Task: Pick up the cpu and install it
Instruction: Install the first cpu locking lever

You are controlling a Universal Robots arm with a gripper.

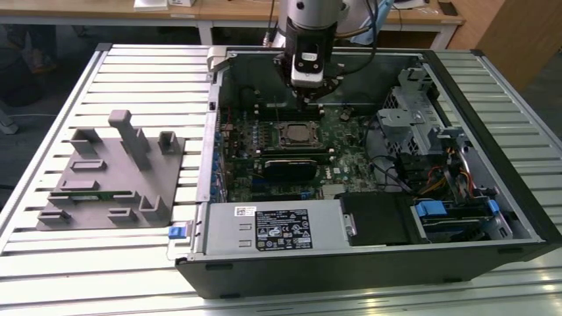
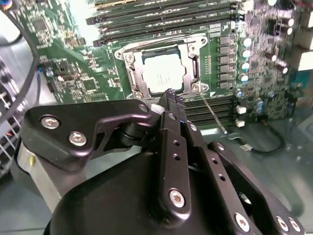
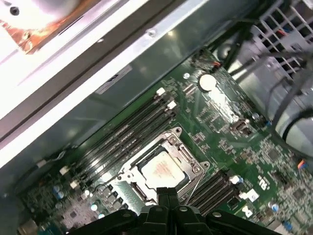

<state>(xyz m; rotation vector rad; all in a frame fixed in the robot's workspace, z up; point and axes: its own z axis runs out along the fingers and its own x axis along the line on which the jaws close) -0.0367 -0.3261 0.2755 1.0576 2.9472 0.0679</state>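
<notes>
The cpu (image 1: 297, 133) lies flat in the motherboard socket inside the open computer case, its pale metal top facing up. In both wrist views the cpu (image 2: 164, 73) (image 3: 161, 171) sits within the silver socket frame (image 2: 191, 63), level with it. My gripper (image 1: 307, 99) hangs above the board, just behind the socket in the exterior view and clear of the chip. Its two black fingers (image 2: 172, 105) are pressed together with nothing between them, and the gripper (image 3: 167, 194) points down at the socket's edge.
Memory slots (image 2: 161, 19) run on both sides of the socket. A grey holder tray (image 1: 110, 178) with upright blocks lies on the slatted table at the exterior view's left. The case holds a power supply (image 1: 272, 227) in front and a drive cage (image 1: 412, 118) with cables at the right.
</notes>
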